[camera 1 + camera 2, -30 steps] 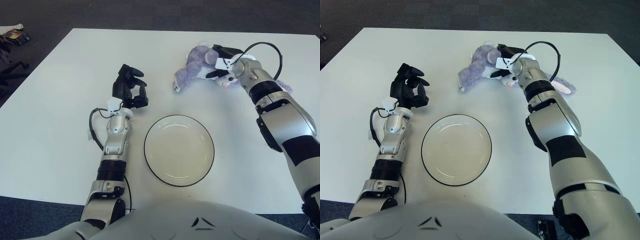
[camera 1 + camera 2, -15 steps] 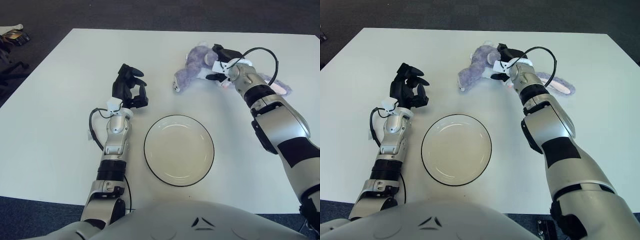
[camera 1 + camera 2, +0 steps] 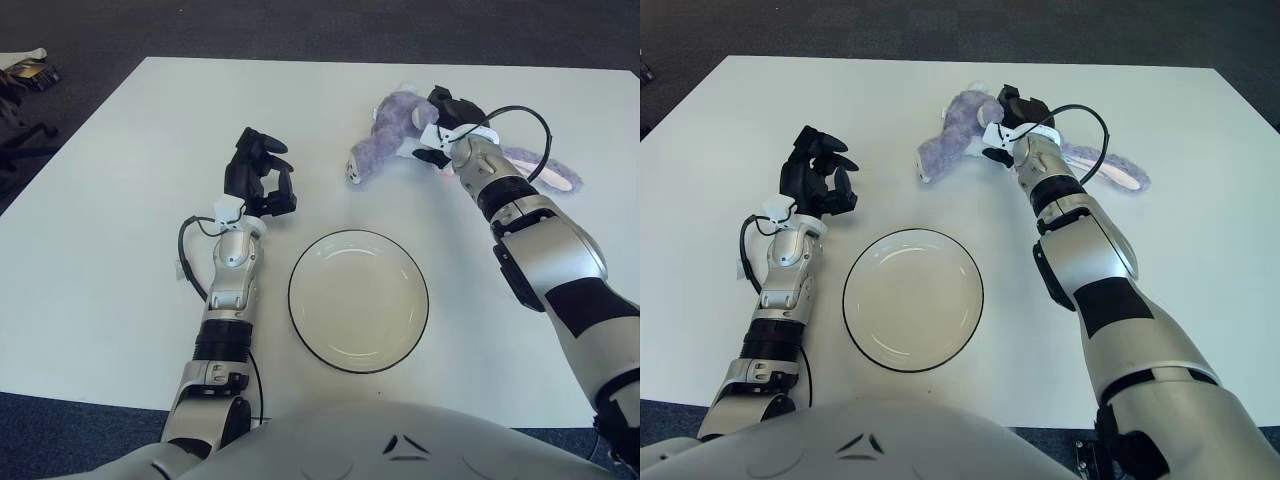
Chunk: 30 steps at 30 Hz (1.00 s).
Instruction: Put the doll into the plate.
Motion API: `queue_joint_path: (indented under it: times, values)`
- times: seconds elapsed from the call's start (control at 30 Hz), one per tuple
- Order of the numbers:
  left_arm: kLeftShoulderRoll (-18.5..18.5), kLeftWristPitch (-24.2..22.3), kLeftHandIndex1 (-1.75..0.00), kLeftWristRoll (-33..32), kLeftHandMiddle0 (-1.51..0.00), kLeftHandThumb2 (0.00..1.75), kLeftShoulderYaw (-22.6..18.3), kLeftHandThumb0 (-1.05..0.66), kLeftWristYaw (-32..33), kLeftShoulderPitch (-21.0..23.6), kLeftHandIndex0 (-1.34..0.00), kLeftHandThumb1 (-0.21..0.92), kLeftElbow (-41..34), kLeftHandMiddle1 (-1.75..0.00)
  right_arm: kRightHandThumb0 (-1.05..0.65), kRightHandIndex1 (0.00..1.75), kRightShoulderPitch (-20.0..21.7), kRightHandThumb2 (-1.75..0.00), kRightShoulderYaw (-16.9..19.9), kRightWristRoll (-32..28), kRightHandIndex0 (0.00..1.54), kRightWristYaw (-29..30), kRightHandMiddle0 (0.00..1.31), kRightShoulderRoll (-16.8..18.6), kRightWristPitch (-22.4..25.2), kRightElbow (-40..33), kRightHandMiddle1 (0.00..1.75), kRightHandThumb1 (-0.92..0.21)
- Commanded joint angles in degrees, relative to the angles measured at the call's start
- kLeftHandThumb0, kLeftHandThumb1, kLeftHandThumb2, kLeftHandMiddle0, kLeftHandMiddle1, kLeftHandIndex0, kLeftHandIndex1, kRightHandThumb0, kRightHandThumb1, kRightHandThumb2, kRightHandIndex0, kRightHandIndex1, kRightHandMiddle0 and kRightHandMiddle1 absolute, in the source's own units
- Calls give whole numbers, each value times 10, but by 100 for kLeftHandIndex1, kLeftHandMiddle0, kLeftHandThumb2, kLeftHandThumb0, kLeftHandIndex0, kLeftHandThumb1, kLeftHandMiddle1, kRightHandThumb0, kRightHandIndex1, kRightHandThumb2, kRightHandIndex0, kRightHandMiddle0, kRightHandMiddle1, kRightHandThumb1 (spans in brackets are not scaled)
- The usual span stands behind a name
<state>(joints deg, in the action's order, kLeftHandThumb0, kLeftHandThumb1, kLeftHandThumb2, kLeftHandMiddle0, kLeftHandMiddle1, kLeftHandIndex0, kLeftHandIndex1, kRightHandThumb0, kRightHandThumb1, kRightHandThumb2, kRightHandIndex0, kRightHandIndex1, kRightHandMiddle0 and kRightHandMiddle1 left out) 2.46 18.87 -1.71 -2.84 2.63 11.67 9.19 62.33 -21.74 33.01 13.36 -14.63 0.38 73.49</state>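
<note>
1. Plate (image 3: 358, 301): round, white with a dark rim, nothing in it; nearest item, lying on the white table (image 3: 100, 250) directly before the robot.
2. Left hand (image 3: 258, 180): shows left of the plate and slightly beyond it; fingers curled, holding nothing; idle and well apart from the doll.
3. Right hand (image 3: 447, 125): beyond and right of the plate, set against the doll's middle. Whether its fingers have closed on the plush cannot be told.
4. Doll (image 3: 395, 135): purple plush, farthest item, lying flat. Long axis runs left to right; bulk extends to the hand's left, long ear (image 3: 545, 172) trails to its right. The right hand is clearly nearer. Judgement: the carry runs back toward the robot and leftward to the plate.
</note>
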Motion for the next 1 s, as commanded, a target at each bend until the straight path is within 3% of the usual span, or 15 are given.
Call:
queue_joint_path:
  times: [0.0, 0.13, 0.3, 0.97]
  values:
    - [3, 5, -175, 3, -50, 133, -2, -1, 4, -30, -49, 32, 22, -175, 41, 174, -28, -116, 22, -24, 47, 10, 53, 12, 23, 16, 174, -43]
    - [3, 3, -175, 3, -50, 132, -3, -1, 5, -31, -49, 32, 21, -175, 45, 174, -34, -127, 44, -41, 56, 46, 70, 20, 22, 15, 175, -35]
    - [4, 1, -175, 2, -50, 132, -3, -1, 6, -29, -48, 32, 22, -175, 48, 175, -39, -134, 63, -56, 62, 63, 81, 24, 11, 13, 175, -29]
    - [2, -2, -175, 1, -50, 133, -4, -1, 5, -28, -49, 32, 24, -175, 52, 175, -38, -147, 123, -109, 71, 26, 91, 26, 6, 6, 175, -19]
